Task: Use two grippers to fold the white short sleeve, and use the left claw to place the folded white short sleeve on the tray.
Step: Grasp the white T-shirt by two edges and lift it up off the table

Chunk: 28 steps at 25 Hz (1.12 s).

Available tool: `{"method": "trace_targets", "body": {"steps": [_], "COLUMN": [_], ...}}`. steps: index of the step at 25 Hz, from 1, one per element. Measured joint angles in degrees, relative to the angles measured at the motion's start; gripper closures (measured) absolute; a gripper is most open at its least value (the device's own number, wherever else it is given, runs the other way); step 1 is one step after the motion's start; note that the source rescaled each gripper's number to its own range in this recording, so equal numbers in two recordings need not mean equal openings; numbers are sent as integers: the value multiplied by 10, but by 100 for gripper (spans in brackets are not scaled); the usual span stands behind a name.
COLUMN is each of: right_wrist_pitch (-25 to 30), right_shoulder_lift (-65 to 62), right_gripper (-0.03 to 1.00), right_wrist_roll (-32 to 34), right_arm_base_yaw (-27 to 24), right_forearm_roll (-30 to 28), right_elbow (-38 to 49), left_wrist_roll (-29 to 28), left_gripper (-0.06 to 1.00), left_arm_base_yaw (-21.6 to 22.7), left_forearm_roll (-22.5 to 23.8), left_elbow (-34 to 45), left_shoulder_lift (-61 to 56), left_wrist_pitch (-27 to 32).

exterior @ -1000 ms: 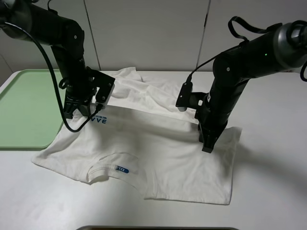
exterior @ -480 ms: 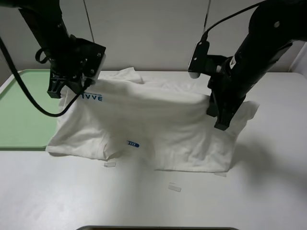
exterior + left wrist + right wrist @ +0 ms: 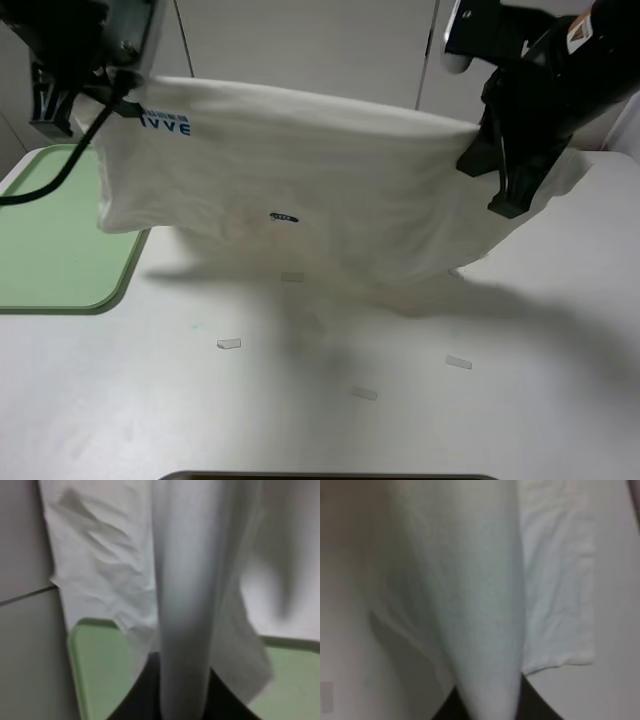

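Note:
The front of the white short sleeve (image 3: 320, 190) hangs stretched in the air between my two grippers, well above the table. Its blue chest print (image 3: 165, 125) shows near the upper left corner and the blue neck label (image 3: 284, 216) shows through the cloth. My left claw (image 3: 50, 112) is shut on the upper left edge, above the tray (image 3: 50, 250). On the right side my right gripper (image 3: 508, 198) is shut on the cloth. A bunched fold (image 3: 180, 605) runs out of the left jaws in the left wrist view. A similar fold (image 3: 480, 620) leaves the right jaws.
The pale green tray lies at the table's left edge, and its rim (image 3: 75, 655) shows below the cloth. Small tape strips (image 3: 229, 343) (image 3: 458, 362) (image 3: 364, 393) lie on the white table under the shirt. A dark edge (image 3: 330, 476) borders the table's front.
Both arms have risen steeply, lifting the front of the shirt off the table until it hangs in the air. The tape strips under it have come into view.

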Motion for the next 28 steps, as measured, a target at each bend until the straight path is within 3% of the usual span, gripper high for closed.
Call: {"method": "trace_targets", "body": {"steps": [12,22,28], "right_wrist_pitch": [79,121,138], "right_shoulder_lift": [-27,-28,-29], "right_gripper": [97,97,97], "right_wrist_roll": [0,0,0], "right_arm_base_yaw": [0,0,1], "right_forearm_roll": [-2,-6,-43], "right_elbow": [-121,-238,-311], "left_wrist_roll": [0,-27,-28], "left_gripper": [93,93,93], "left_arm_base_yaw": [-1,-1,-1], "left_forearm_roll": [-4,-4,-8], "left_elbow": [-2,-112,-170], "left_shoulder_lift": [-142,-165,-165], "left_wrist_pitch": [-11,-12,-12]}}
